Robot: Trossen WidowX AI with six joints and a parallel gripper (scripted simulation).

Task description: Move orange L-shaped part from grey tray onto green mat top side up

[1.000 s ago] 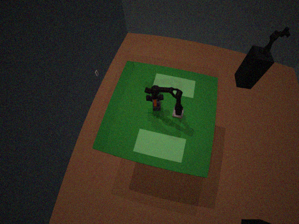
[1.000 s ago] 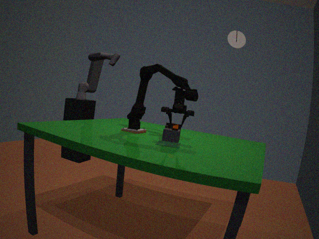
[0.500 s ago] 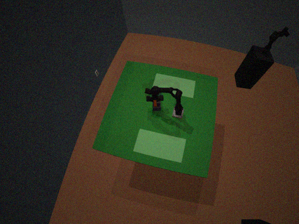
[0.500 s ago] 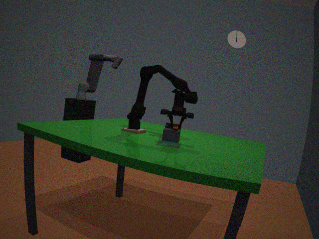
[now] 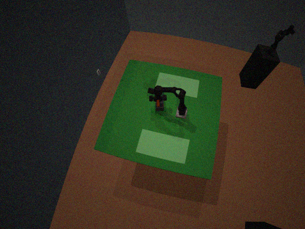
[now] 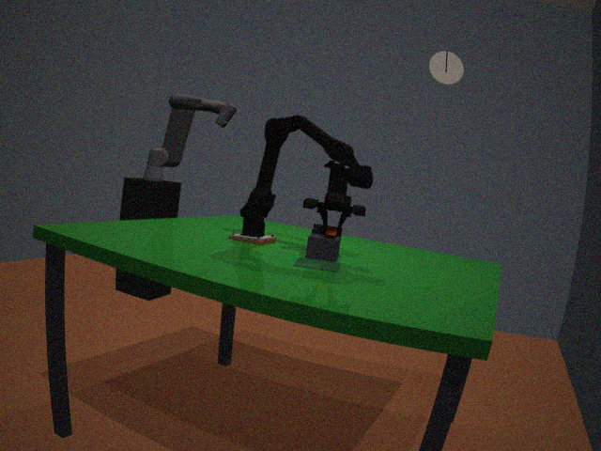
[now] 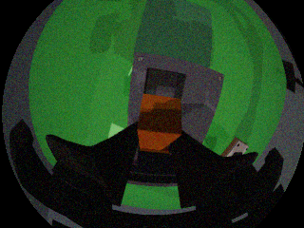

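The orange L-shaped part (image 7: 160,122) (image 6: 331,232) (image 5: 157,103) sits tilted in the pocket of the grey tray (image 7: 205,89) (image 6: 321,250) (image 5: 160,108), with its near end raised above the tray top. My gripper (image 7: 156,128) (image 6: 331,229) (image 5: 157,100) is right over the tray and shut on that raised end. The far part of the pocket (image 7: 166,82) shows dark and empty. The darker green mat (image 7: 174,28) (image 6: 310,264) lies on the table just beyond the tray.
The arm's base (image 5: 181,112) (image 6: 252,238) stands on the green table (image 5: 118,123) (image 6: 412,291) beside the tray. Two pale rectangles (image 5: 162,145) (image 5: 179,83) mark the table top. A second grey arm on a black pedestal (image 6: 150,198) (image 5: 258,66) stands off the table.
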